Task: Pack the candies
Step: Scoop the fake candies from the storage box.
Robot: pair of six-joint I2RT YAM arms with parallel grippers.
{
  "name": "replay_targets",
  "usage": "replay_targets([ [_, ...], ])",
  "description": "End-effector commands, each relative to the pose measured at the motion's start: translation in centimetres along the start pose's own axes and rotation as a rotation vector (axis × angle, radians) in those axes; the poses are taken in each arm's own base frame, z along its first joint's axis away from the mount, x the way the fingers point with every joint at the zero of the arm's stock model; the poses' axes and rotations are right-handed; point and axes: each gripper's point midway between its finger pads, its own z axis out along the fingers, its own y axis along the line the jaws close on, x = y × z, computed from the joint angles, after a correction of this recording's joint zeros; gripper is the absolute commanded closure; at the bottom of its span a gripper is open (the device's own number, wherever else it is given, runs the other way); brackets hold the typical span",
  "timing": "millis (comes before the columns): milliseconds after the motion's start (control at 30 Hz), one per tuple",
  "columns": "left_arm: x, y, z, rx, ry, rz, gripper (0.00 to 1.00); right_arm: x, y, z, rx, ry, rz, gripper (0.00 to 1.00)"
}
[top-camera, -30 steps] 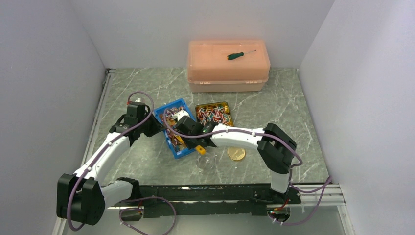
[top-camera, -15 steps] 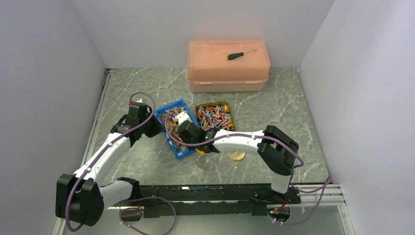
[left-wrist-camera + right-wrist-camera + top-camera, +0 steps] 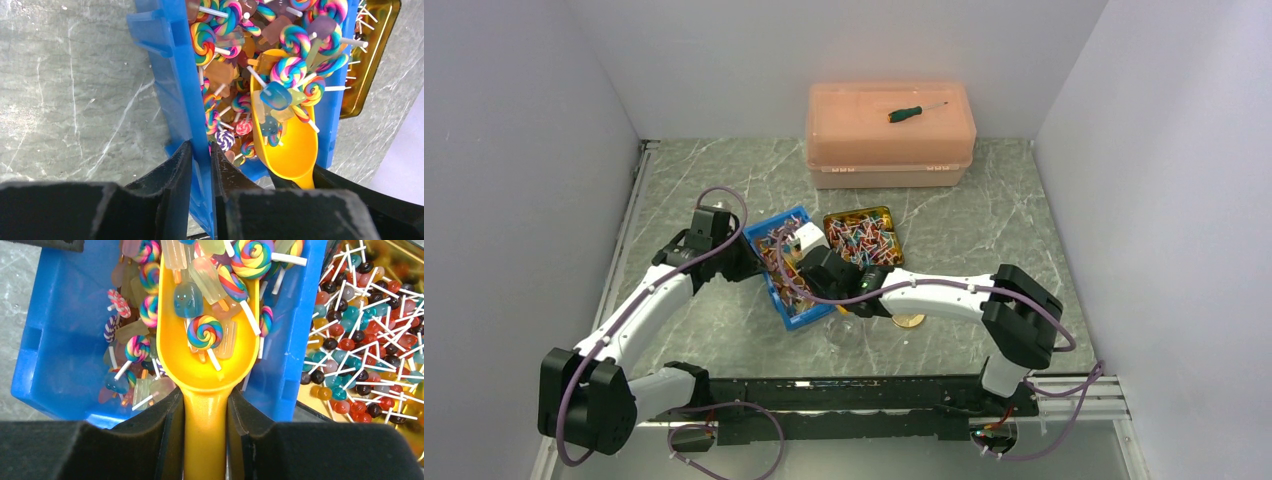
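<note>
The candies are small lollipops and ice-pop shapes on sticks. A heap of swirl candies (image 3: 295,37) fills a blue bin (image 3: 799,316) at mid-table. Small ball lollipops (image 3: 370,335) fill a gold tin (image 3: 894,225) just right of it. My right gripper (image 3: 205,405) is shut on the handle of a yellow scoop (image 3: 206,372). The scoop lies inside the blue bin (image 3: 55,355) with several candies (image 3: 205,332) in its bowl. My left gripper (image 3: 201,155) is shut on the blue bin's left wall (image 3: 175,85), one finger inside and one outside. The scoop (image 3: 287,145) also shows there.
A peach plastic box (image 3: 890,150) stands at the back with a green-handled screwdriver (image 3: 906,113) on its lid. A round gold disc (image 3: 910,320) lies on the marble table just under my right forearm. White walls close in the left, right and back sides.
My right gripper has raised the scoop a little in the blue bin and turned it. My left gripper has shifted slightly right, still on the bin wall.
</note>
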Motion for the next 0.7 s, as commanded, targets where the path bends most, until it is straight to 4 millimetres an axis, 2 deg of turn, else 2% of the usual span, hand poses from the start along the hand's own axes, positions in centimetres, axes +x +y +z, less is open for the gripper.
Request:
replay_targets([
  [0,0.7,-1.0,-1.0,0.021,0.047,0.027,0.78,-3.3,-0.8,-1.0,0.029,-0.118,0.040,1.00],
  [300,0.0,-1.4,-1.0,0.025,0.031,0.018,0.77,-1.4,0.9,-1.8,-0.041,-0.050,-0.004,1.00],
  [467,-0.4,-1.6,-1.3,0.027,0.015,0.023,0.73,-0.7,2.1,-2.9,-0.078,-0.035,-0.035,1.00],
  [667,-1.2,-1.6,-1.9,0.020,-0.016,0.043,0.64,-0.3,2.8,-4.7,-0.098,-0.046,-0.047,1.00],
])
